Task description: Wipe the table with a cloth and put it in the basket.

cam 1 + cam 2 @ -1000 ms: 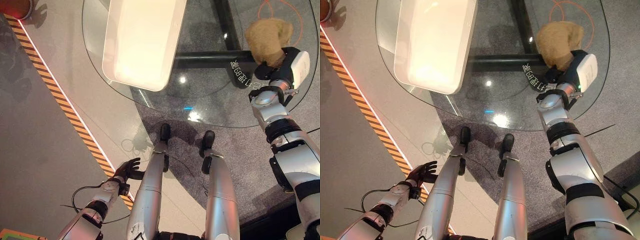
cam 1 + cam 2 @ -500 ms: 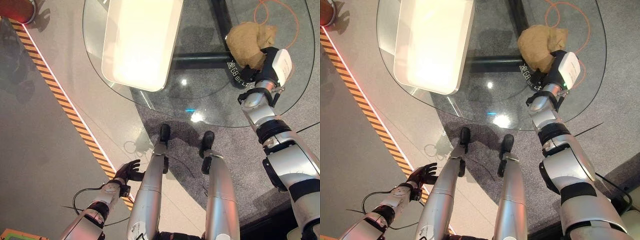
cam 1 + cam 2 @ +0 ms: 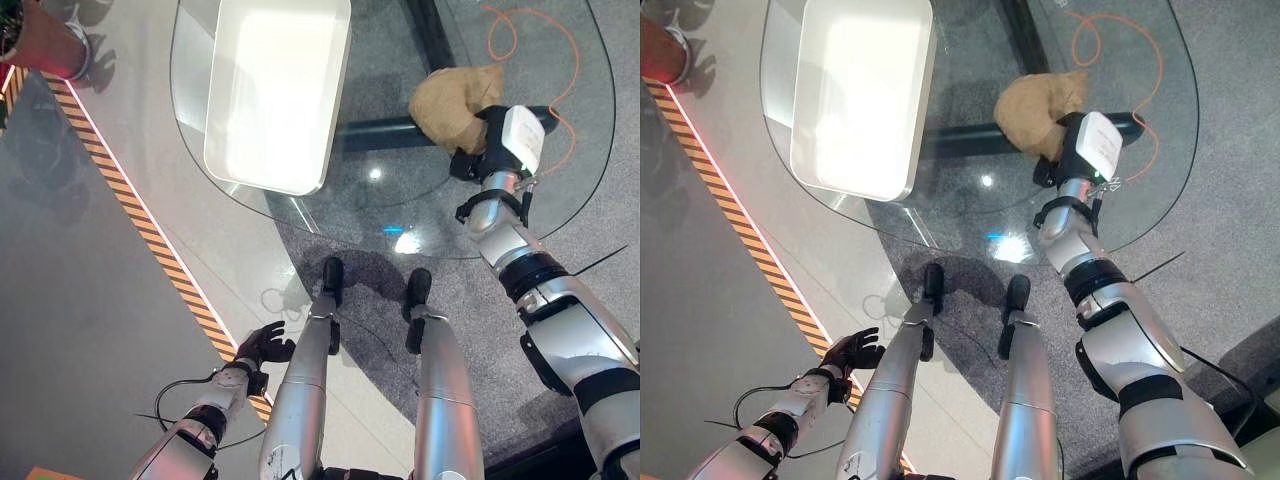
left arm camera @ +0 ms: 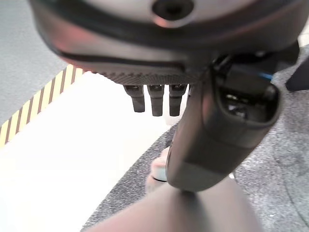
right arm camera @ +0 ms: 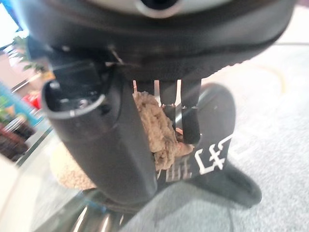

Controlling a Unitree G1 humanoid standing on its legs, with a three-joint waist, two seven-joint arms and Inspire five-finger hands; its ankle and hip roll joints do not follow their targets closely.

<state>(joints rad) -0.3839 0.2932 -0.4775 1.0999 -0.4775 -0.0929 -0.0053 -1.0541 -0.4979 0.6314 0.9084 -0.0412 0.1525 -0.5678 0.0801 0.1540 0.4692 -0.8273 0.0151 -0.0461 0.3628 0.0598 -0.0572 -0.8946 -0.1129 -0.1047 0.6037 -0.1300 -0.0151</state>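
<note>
cloth (image 3: pixel 455 105) near edge hidden under right hand (image 3: pixel 487 150); basket (image 3: pixel 270 95) far end cropped.

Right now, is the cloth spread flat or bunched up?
Bunched up: the cloth sits as a rumpled lump on the glass table, with the right hand pinching its edge.

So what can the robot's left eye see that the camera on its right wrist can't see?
Left eye view alone: the white basket on the glass table, an orange line on the table top, and the left hand hanging low, fingers relaxed. Right wrist view alone: up close, the thumb and fingers pinching the cloth, plus white print on the glass over a dark base. Both show the brown cloth in the right hand.
</note>
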